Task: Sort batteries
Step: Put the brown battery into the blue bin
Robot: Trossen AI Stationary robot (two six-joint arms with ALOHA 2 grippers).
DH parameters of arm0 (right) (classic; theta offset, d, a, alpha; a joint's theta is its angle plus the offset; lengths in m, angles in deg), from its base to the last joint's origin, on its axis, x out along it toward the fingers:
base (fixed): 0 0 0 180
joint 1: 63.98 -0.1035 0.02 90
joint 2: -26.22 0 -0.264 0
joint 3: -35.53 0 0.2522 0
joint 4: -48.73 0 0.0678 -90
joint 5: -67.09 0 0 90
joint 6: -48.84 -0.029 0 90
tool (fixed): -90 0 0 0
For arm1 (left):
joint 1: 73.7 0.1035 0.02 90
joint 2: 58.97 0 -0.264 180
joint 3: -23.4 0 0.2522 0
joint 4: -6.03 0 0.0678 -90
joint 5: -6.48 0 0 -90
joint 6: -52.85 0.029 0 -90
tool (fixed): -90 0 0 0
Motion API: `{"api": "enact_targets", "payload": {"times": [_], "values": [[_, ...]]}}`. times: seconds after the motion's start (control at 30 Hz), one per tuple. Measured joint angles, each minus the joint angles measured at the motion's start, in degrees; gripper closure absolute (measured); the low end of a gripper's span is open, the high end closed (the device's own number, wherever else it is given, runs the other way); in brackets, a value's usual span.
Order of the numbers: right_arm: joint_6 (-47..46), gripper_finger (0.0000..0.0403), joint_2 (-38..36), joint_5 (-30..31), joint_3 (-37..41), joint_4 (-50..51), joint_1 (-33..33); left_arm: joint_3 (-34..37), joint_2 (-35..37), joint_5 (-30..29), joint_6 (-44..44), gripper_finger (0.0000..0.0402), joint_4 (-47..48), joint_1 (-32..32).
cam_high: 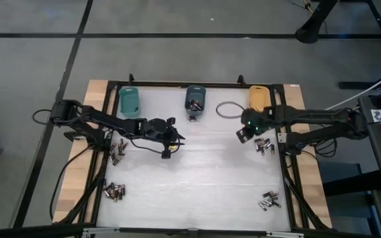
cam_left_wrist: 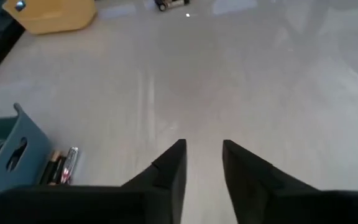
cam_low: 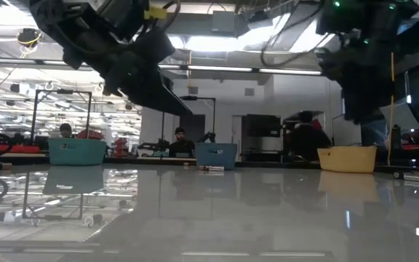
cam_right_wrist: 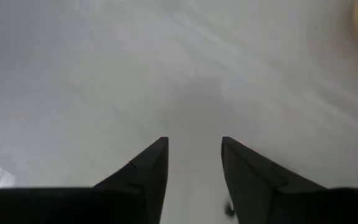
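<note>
A white worktop (cam_high: 204,178) framed in black is seen from above, with three small bins set along its far edge: a teal bin (cam_high: 129,100) to the left, a blue bin (cam_high: 195,98) in the middle and an orange bin (cam_high: 258,97) to the right. The batteries are found in four loose clusters: one (cam_high: 117,153) near the left edge beside the left arm, one (cam_high: 114,192) at the near left corner, one (cam_high: 264,145) close by the right gripper, and one (cam_high: 269,200) at the near right corner. A few more cells (cam_left_wrist: 62,167) are seen in the left wrist view, lying on the worktop just beside the blue bin. The left gripper (cam_high: 169,141) is held over the bare worktop between the teal and blue bins, somewhat nearer the viewer; in its wrist view its fingers (cam_left_wrist: 169,171) are parted by a narrow gap and nothing is held between them. The right gripper (cam_high: 245,134) is placed just in front of the orange bin, beside the nearby cluster; its fingers (cam_right_wrist: 146,169) are likewise set a little apart over plain surface, with nothing gripped.
</note>
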Motion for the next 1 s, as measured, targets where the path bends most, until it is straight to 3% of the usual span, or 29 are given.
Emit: {"api": "enact_targets", "payload": {"times": [0.13,0.27,0.47,1.0], "values": [[-5.8,0.0202,0.0,0.0,3.4,1.2,-1.6,0.0,-2.0,0.0,-3.0,0.0249,-1.9,-0.2],[-6.8,0.0143,0.0,0.7,6.4,1.4,-1.5,0.0,-2.4,0.1,-0.5,0.0208,-1.2,-0.7],[-9.1,0.0082,0.0,2.1,9.1,1.3,-1.5,0.0,-2.4,0.2,0.7,0.018,-1.1,-1.0],[-15.9,0.0083,0.0,2.0,16.7,-2.3,-1.5,0.0,-2.3,0.2,3.2,0.0178,3.2,-1.0]]}}
